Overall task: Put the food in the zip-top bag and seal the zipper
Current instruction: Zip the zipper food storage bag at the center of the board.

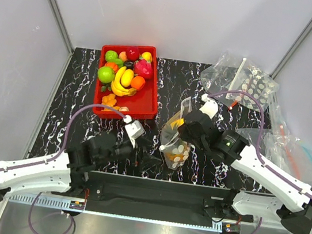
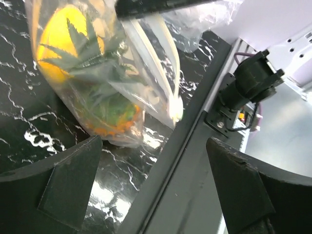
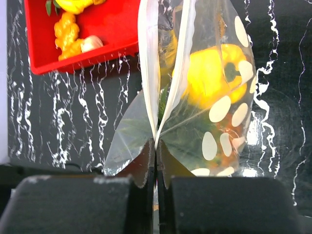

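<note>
Nearest the right wrist lens, the right gripper [image 3: 156, 168] has its blocky matte-black pads pressed flat together, pinching the top edge of the zip-top bag [image 3: 222, 109] where its two seal strips meet. Below everything lies the table [image 1: 79, 83], a glossy black slab veined with white like marble. On its far left side sits a shallow rectangular red tray [image 1: 145, 103] of smooth plastic, holding shiny toy fruits. The bag hangs near the table's middle, just right of the tray: thin, crinkled clear film printed with white oval dots. Inside it sits a rounded, glossy yellow bell pepper [image 3: 209, 73] and, beside that, a pineapple [image 2: 90, 66] with stiff, spiky green leaves and an orange body. The zipper [image 3: 147, 73], a thin pale ribbed strip, stands parted into two lines above the pinch. The left gripper [image 2: 153, 146] has its dark wedge-shaped fingers spread wide with nothing between them, close to the bag.
</note>
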